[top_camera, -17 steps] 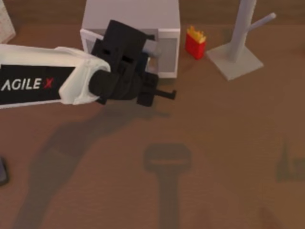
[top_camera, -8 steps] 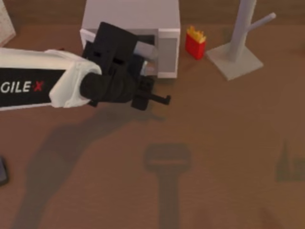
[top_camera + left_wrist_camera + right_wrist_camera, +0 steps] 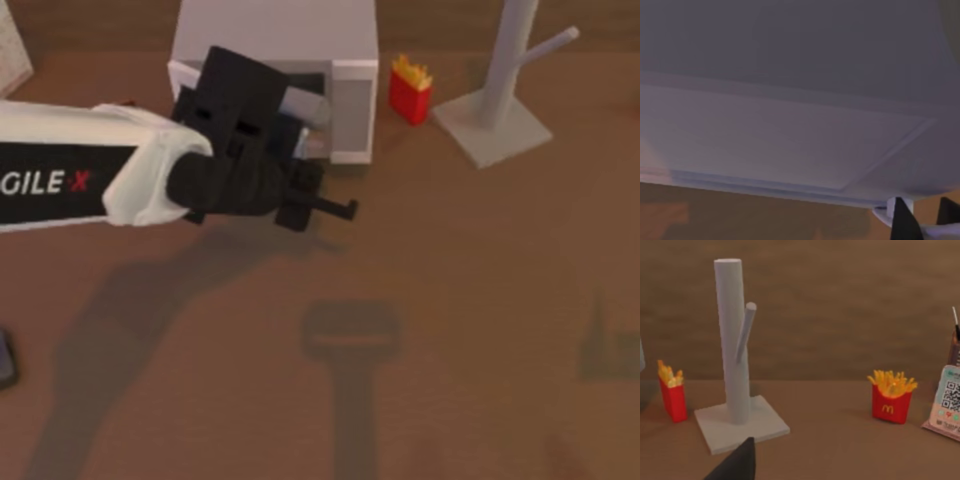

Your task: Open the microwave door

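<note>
**Grey microwave, my left gripper at its door**

Grey microwave (image 3: 275, 40) sits at the table's (image 3: 450, 300) far edge, left of the fries (image 3: 409, 88) and white stand (image 3: 495, 110). My left gripper (image 3: 920, 225) is at the door (image 3: 320, 110), fingers clamped on its pale handle (image 3: 897, 210). The door stands slightly ajar. My right gripper (image 3: 737, 465) is parked; I cannot tell its jaws.

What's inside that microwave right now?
The microwave has its door ajar, showing only a dark gap. The left arm and pincer cover most of the opening, so whatever is inside cannot be seen.
</note>
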Controlling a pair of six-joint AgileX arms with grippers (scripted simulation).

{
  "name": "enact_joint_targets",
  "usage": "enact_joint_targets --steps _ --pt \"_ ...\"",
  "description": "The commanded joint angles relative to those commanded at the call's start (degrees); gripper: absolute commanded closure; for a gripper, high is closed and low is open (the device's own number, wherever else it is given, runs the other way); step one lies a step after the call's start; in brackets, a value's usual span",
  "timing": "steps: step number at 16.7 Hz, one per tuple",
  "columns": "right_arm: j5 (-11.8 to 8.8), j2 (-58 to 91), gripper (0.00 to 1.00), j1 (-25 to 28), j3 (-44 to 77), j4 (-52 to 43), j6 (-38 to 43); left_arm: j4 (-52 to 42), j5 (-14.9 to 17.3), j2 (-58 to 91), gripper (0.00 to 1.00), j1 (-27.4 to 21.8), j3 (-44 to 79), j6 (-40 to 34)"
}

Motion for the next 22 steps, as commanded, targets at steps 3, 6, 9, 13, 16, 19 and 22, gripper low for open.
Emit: enact_joint_targets --steps 3,6,9,13,16,19,22 --pt "0.0 0.0 0.00 0.0 0.0 0.0 0.0 0.0 0.0 0.0 1.00 0.0 0.0 0.0" --pt "0.0 0.0 0.00 0.0 0.0 0.0 0.0 0.0 0.0 0.0 1.00 0.0 0.0 0.0" --pt "0.0 0.0 0.00 0.0 0.0 0.0 0.0 0.0 0.0 0.0 1.00 0.0 0.0 0.0" --pt "0.0 0.0 0.00 0.0 0.0 0.0 0.0 0.0 0.0 0.0 1.00 0.0 0.0 0.0" --pt "0.0 0.0 0.00 0.0 0.0 0.0 0.0 0.0 0.4 0.1 1.00 -0.5 0.2 -0.3" --pt "0.0 0.0 0.00 0.0 0.0 0.0 0.0 0.0 1.3 -0.4 1.00 0.1 -0.7 1.0" --pt "0.0 0.0 0.00 0.0 0.0 0.0 0.0 0.5 2.7 -1.5 1.00 1.0 -1.7 2.9"
